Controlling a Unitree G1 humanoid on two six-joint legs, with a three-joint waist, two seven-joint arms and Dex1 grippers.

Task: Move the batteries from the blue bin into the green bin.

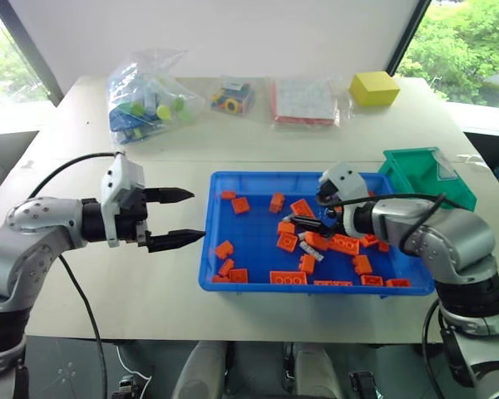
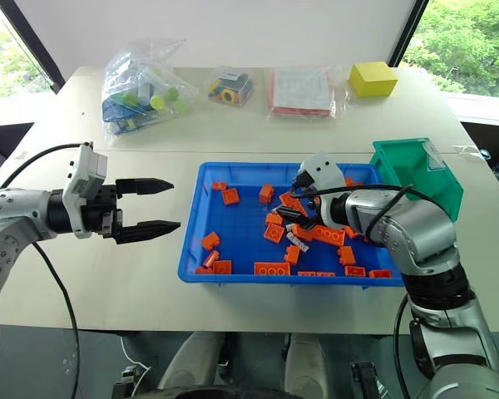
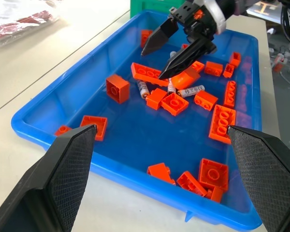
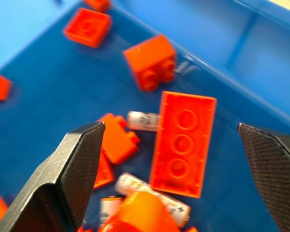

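Three batteries seen: all lie in the blue bin (image 1: 233,283), none judged moved yet.
Blue bin: orange bricks (image 1: 289,278) are scattered in it.
Green bin (image 1: 424,170): set at 2 o'clock of the blue bin; contents cannot be told.
Right gripper (image 3: 166,50): jaws spread wide, nothing held, poised over the batteries.
Left gripper (image 1: 179,218): jaws apart, empty, at 9 o'clock of the blue bin.
Batteries (image 3: 191,91): clustered mid-bin among bricks, lying flat; long axes differ, no shared heading.
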